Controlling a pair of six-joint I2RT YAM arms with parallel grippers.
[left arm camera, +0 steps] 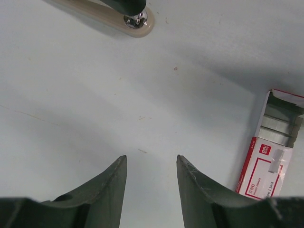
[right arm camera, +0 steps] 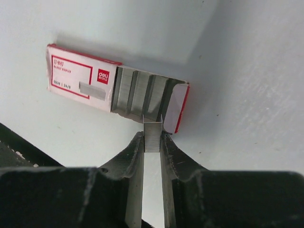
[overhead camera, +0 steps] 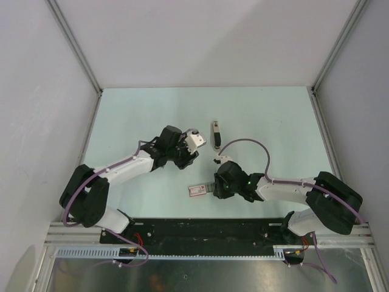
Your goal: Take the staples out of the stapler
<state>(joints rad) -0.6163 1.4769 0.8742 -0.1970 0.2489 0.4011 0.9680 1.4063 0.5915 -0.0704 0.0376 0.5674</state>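
Note:
The stapler lies on the pale table, far of both grippers; in the left wrist view its beige base and dark top show at the top edge. My right gripper is shut on a short strip of staples, held right at the open end of the red-and-white staple box, which has several grey strips inside. In the top view this gripper is beside the box. My left gripper is open and empty over bare table, left of the stapler in the top view.
The staple box also shows at the right edge of the left wrist view. White walls with metal posts enclose the table on three sides. A black rail runs along the near edge.

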